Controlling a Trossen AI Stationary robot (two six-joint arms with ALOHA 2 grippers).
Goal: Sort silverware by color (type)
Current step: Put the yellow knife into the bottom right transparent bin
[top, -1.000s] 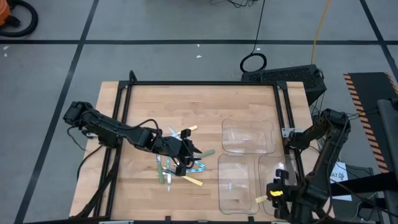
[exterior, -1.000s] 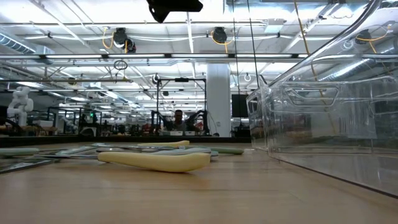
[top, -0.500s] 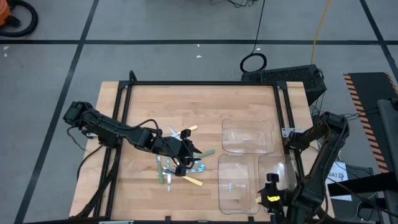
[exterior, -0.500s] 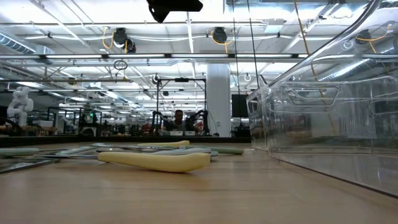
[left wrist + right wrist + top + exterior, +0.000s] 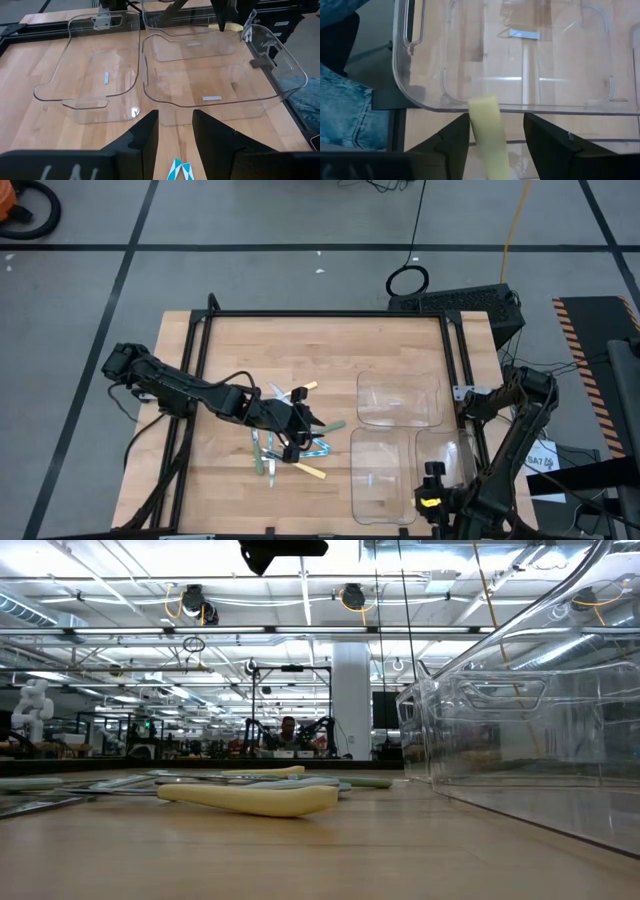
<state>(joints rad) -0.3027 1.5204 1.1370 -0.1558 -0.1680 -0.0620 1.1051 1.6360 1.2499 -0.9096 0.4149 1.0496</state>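
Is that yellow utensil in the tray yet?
Not yet: the yellow utensil sits between the right end effector's fingers, at the tray's rim.

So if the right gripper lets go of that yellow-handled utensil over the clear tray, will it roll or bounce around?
Probably not roll: the yellow-handled utensil between the right gripper's fingers looks flattish. It seems stiff and light, so it may skid on the clear tray's smooth floor.

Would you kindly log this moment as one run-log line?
left gripper: open, over pile | right gripper: closing on yellow utensil, by tray | sorting: underway
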